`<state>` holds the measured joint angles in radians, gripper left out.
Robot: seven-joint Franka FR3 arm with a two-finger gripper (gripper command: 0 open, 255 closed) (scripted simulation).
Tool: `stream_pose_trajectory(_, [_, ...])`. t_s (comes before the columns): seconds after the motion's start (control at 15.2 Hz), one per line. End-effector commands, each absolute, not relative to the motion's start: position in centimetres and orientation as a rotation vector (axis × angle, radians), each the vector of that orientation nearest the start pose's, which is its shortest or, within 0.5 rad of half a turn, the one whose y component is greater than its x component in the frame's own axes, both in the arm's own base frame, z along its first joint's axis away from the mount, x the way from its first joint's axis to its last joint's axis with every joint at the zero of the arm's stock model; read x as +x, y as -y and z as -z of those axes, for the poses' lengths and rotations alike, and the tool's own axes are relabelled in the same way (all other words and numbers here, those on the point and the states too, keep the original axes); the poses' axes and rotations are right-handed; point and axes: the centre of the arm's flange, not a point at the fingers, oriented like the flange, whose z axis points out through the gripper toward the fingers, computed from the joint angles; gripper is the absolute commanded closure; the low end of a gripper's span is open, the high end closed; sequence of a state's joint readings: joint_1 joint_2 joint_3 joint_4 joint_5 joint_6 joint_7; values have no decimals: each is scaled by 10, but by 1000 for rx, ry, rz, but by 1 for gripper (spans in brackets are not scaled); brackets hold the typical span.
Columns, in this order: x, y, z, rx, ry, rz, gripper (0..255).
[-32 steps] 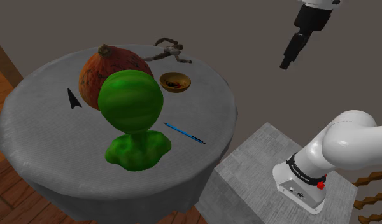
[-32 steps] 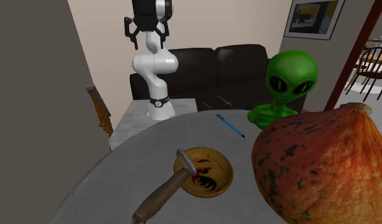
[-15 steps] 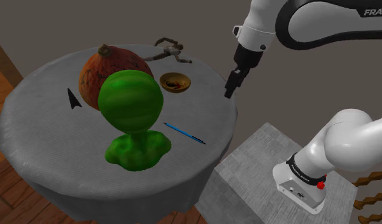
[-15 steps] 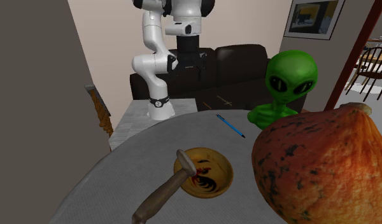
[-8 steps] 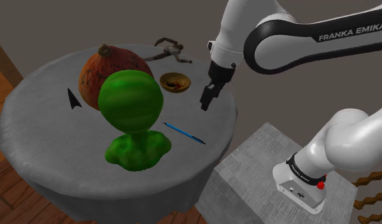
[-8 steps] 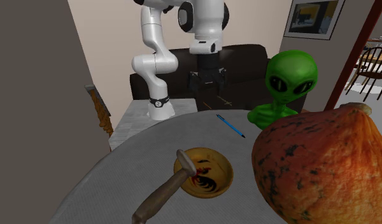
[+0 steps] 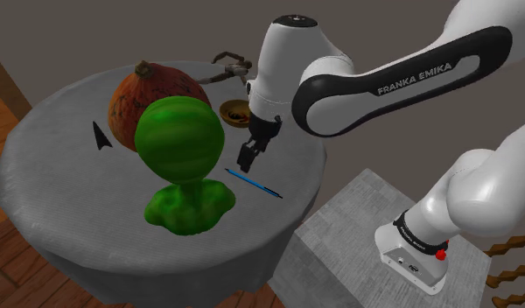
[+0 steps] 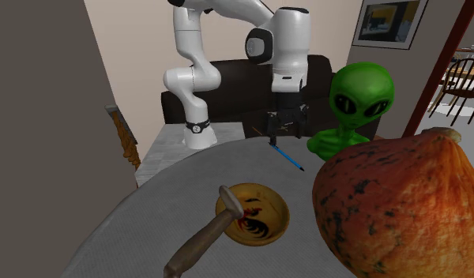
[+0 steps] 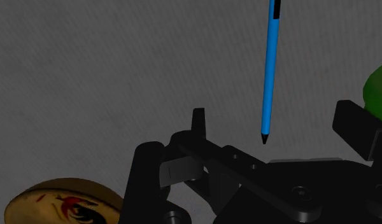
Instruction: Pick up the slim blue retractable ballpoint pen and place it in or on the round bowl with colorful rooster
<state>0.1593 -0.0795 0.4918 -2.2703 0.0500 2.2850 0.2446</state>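
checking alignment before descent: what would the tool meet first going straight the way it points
Probably the blue pen, lying ahead of the open tool; if depth misleads, the grey table beside it.

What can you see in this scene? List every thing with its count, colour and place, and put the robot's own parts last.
table: 1, grey, round, carries the objects
alien figure: 1, green, on the table
pumpkin: 1, orange, behind the alien figure in the shoulder view
pen: 1, blue, flat on the table beside the alien figure
bowl: 1, yellow-brown, red and black figure inside, on the table
hammer: 1, brown, beside the bowl
small pointed object: 1, black, shoulder view's left of the pumpkin
sofa: 1, dark, behind the stand
stand: 1, grey, beside the table
arm: 1, white, over the table
gripper: 1, black, open, above the pen's end
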Motion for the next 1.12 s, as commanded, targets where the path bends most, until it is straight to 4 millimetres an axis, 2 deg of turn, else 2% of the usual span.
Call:
stream_pose_trajectory(0.0, [417, -337, -384, -3037, 602, 136, 0])
stream_pose_trajectory(0.07, [418, -337, -383, -3036, 603, 136, 0])
stream_pose_trajectory(0.53, [421, -340, -344, -3036, 603, 136, 0])
stream_pose_trajectory(1.06, [421, -340, -344, -3036, 603, 136, 0])
